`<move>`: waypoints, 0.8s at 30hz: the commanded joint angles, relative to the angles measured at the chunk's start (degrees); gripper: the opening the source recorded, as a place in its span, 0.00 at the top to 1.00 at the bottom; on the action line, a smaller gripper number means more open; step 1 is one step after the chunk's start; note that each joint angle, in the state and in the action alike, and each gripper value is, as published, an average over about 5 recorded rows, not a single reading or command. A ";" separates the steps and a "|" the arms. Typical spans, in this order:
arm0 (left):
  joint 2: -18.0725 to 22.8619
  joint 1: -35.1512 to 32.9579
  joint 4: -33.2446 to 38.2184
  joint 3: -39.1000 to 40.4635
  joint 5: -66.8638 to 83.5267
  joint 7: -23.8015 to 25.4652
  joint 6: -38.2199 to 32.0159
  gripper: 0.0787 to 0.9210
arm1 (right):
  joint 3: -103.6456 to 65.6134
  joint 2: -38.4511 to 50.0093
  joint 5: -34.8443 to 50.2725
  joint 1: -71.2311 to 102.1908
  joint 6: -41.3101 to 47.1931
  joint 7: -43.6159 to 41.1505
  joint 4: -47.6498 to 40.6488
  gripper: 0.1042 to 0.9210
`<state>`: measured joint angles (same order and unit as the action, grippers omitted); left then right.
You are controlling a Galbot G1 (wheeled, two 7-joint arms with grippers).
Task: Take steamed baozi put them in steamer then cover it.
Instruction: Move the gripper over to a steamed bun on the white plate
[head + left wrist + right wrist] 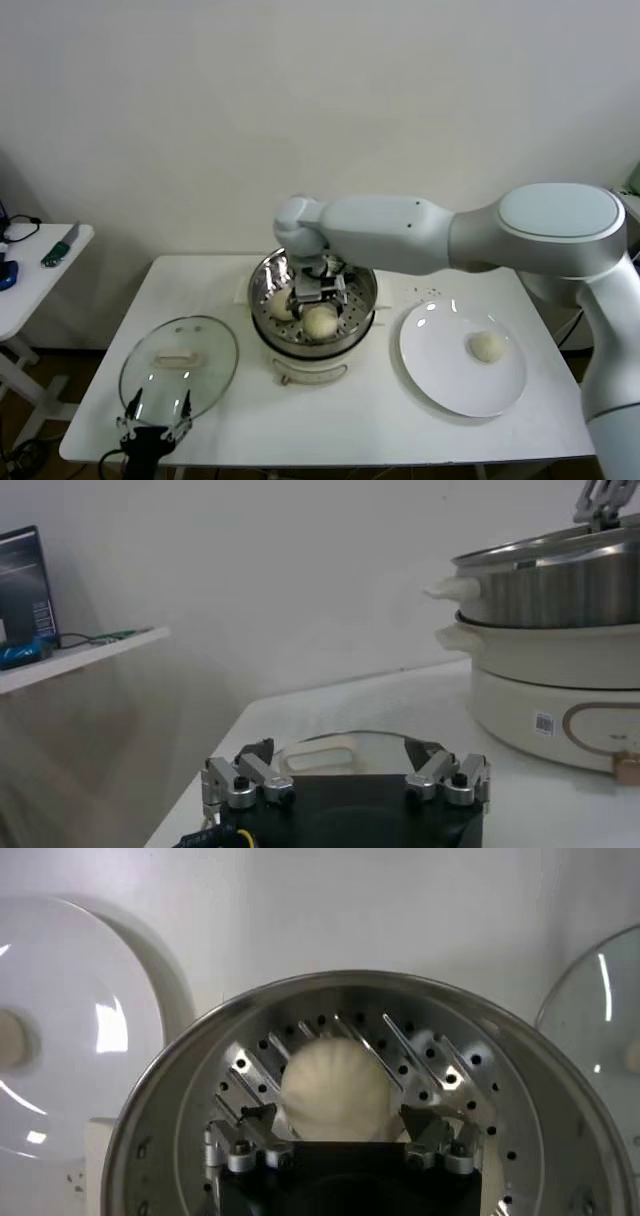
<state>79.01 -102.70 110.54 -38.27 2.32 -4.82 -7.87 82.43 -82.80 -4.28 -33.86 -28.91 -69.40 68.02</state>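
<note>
The steel steamer (362, 283) stands mid-table on its white base. My right gripper (318, 297) reaches down into it, open, with a cream baozi (321, 322) lying on the perforated tray between the fingers. In the right wrist view that baozi (335, 1088) sits between the spread fingertips of the right gripper (338, 1116), inside the steamer's rim (150, 1110). A second baozi (280, 306) lies in the steamer beside it. One more baozi (487, 346) rests on the white plate (450, 392). The glass lid (180, 362) lies flat at the left. My left gripper (155, 422) waits open at the lid's near edge.
From the left wrist, the left gripper (340, 752) faces the glass lid (322, 754), with the steamer (560, 580) beyond. A small side table (40, 262) with tools stands off to the left. The table's front edge runs just under the lid and plate.
</note>
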 commanded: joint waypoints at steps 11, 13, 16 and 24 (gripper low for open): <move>-0.57 0.30 0.28 0.13 -0.14 -0.02 0.07 0.12 | 10.41 23.07 23.09 -14.64 28.10 15.28 5.05 0.12; -0.76 0.30 0.17 0.07 0.00 -0.03 0.01 0.12 | 10.79 27.33 26.15 -14.85 34.91 15.10 6.81 0.12; -1.01 0.25 -0.01 0.03 0.17 -0.04 -0.06 0.12 | 10.21 33.28 30.01 -13.87 43.96 14.55 9.35 0.12; -0.82 0.13 0.45 0.11 -0.06 -0.02 0.20 0.12 | 5.21 44.64 24.61 -3.33 49.43 11.65 9.09 0.12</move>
<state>77.96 -102.49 110.55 -38.14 2.42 -4.86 -7.91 88.94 -54.90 17.97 -43.26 4.72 -58.35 74.68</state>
